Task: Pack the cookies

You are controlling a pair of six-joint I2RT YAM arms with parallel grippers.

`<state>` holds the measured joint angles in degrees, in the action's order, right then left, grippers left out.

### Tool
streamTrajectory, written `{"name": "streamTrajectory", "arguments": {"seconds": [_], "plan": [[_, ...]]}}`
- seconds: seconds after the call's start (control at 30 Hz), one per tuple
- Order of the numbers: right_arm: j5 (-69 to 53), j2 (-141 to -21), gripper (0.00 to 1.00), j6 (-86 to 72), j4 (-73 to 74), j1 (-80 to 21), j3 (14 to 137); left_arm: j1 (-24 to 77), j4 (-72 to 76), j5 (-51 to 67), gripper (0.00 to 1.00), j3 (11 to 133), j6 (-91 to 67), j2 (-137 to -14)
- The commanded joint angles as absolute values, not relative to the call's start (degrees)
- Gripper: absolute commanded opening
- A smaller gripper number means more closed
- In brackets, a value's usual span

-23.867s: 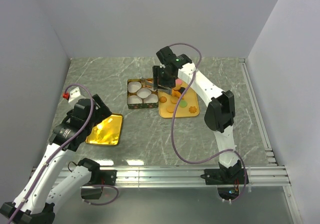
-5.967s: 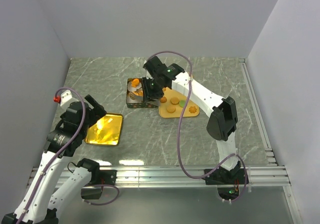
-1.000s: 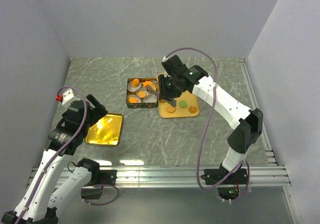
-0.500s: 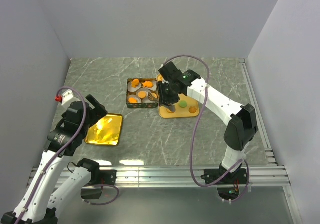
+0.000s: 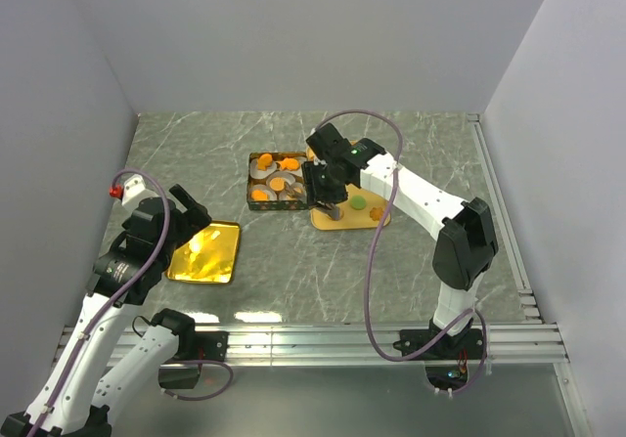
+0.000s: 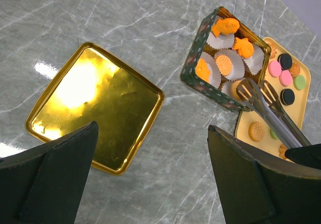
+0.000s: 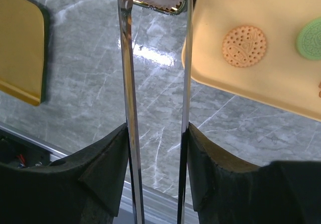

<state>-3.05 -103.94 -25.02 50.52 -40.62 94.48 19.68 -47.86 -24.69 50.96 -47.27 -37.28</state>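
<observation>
Centre frame: right gripper (image 7: 157, 154) clamps slim steel tongs (image 7: 129, 83), spread, empty; release stage, next probably lifting away from round tan cookie (image 7: 244, 45).

Tabletop (image 5: 411, 261): grey-green marble, which I see streaked with pale veins.
Lid (image 6: 95, 108): shiny gold, with a white glare on my left wrist feed.
Tin (image 6: 208, 94): dark green sides flecked red, gold rim.
Paper cups (image 6: 216, 42): white, pleated.
Cookies (image 6: 225, 26): mostly orange; on the tray I count pink, black, green and tan dotted ones.
Tray (image 6: 301, 111): pale yellow.
Tongs (image 6: 271, 111): silver.
Arms (image 5: 421, 195): white with black joints.
</observation>
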Motion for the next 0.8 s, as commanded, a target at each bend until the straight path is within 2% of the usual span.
{"name": "streamTrajectory", "arguments": {"seconds": [0.0, 0.77], "plan": [[-1.85, -103.8, 0.54, -24.43, 49.39, -40.87, 95.45, 20.04, -46.67, -24.35, 0.97, 50.89, -46.41, -37.0], [1.76, -99.94, 0.56, -24.26, 51.33, -40.69, 98.7, 20.13, -46.41, -23.91, 0.96, 50.8, -46.23, -37.44]]}}
